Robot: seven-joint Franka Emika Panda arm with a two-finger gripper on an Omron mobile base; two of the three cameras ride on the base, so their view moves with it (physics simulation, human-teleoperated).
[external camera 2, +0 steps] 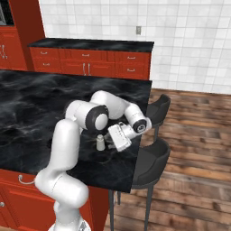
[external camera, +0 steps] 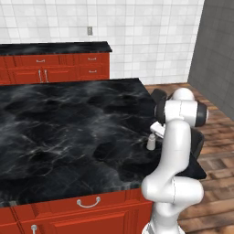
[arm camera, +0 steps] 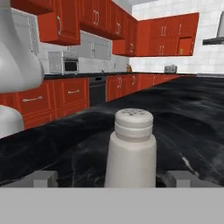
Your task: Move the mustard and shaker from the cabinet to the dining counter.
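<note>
Near the stool-side edge of the dining counter (external camera 2: 54,103) the shaker (external camera 2: 100,142) stands upright on its own base – your gripper (external camera 2: 109,140) sits level beside it, fingers spread wide and holding nothing, so it looks set down and let go.

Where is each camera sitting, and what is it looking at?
Left base view: behind the arm on its left, looking over the dining counter at the shaker; white arm at lower right.
Right base view: behind on the right, same counter, shaker beside the pincer; stools alongside.
Hand view: on the hand, level with the shaker, open fingertips either side.
All three share the shaker.
</note>
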